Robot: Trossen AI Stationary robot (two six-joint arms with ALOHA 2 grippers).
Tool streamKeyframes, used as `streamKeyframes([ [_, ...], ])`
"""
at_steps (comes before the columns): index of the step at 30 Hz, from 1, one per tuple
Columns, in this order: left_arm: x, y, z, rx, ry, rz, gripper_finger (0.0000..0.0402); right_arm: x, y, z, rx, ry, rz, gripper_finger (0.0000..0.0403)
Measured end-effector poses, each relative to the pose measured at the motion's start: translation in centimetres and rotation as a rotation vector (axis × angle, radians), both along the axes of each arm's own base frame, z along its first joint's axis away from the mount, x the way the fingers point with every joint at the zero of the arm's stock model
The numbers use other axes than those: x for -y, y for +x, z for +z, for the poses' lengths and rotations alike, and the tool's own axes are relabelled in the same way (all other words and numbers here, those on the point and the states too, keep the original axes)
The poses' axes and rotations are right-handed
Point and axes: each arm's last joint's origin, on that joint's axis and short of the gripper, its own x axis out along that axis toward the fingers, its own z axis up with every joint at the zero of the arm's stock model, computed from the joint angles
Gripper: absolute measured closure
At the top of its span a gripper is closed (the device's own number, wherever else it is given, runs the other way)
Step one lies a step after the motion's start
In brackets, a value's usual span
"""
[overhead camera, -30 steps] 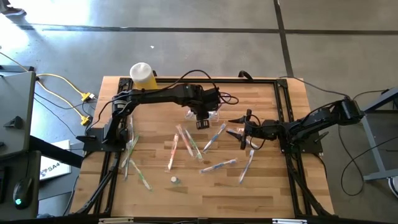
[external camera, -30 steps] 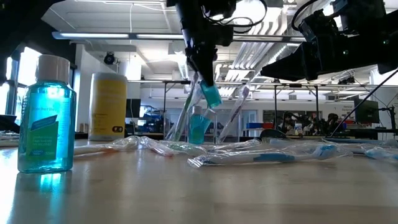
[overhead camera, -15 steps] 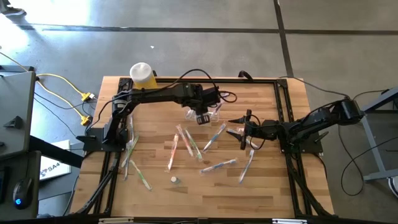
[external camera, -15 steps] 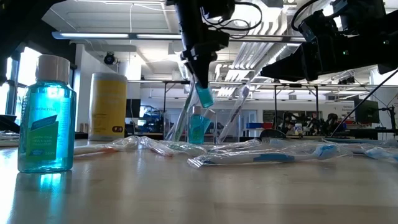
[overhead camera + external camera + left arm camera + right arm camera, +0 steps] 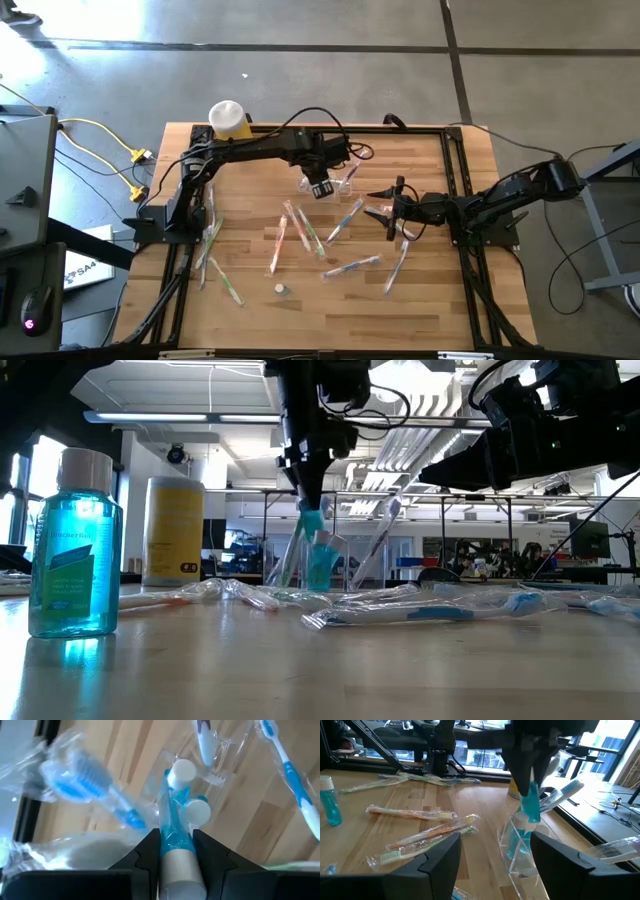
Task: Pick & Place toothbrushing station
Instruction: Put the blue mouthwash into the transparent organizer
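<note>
In the high view, your left hand (image 5: 320, 189) sits above centre frame over the clear holder cup (image 5: 340, 183), your right hand (image 5: 385, 210) waits open right of centre, and wrapped toothbrushes (image 5: 300, 232) lie scattered across the wooden bench (image 5: 440, 300). In the low view, your left hand (image 5: 308, 495) hangs at upper centre, gripping a small blue bottle (image 5: 313, 520) directly above the cup (image 5: 318, 565), with a blue bottle (image 5: 73, 545) at far left. In the left wrist view your fingers (image 5: 145, 852) clamp the bottle (image 5: 175, 832) at bottom centre; in the right wrist view the cup (image 5: 522, 845) stands right of centre.
</note>
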Motion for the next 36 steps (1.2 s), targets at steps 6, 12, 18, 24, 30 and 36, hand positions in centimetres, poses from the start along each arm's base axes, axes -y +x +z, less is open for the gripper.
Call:
streamKeyframes([
  [6, -0.3, 0.5, -0.8, -0.005, 0.000, -0.007, 0.0318, 0.0, 0.0, -0.1, -0.008, -0.001, 0.000, 0.0172],
  [12, -1.1, 0.3, -1.6, -0.032, -0.077, 0.019, 0.0318, 0.0, 0.0, -0.1, -0.014, -0.001, 0.001, 0.0172],
  [18, -1.5, 0.1, -2.7, -0.091, -0.143, 0.045, 0.0318, 0.0, 0.0, -0.1, -0.015, -0.001, 0.000, 0.0172],
  [24, -1.4, 0.3, -3.5, -0.112, -0.161, 0.034, 0.0303, 0.0, 0.0, -0.3, -0.027, -0.002, 0.000, 0.0172],
  [30, -1.4, 0.4, -3.4, -0.103, -0.157, 0.031, 0.0198, 0.0, -0.1, -0.4, -0.043, -0.004, 0.000, 0.0172],
  [36, -1.4, 0.5, -3.3, -0.093, -0.153, 0.030, 0.0143, 0.0, -0.1, -0.5, -0.052, -0.005, 0.000, 0.0172],
])
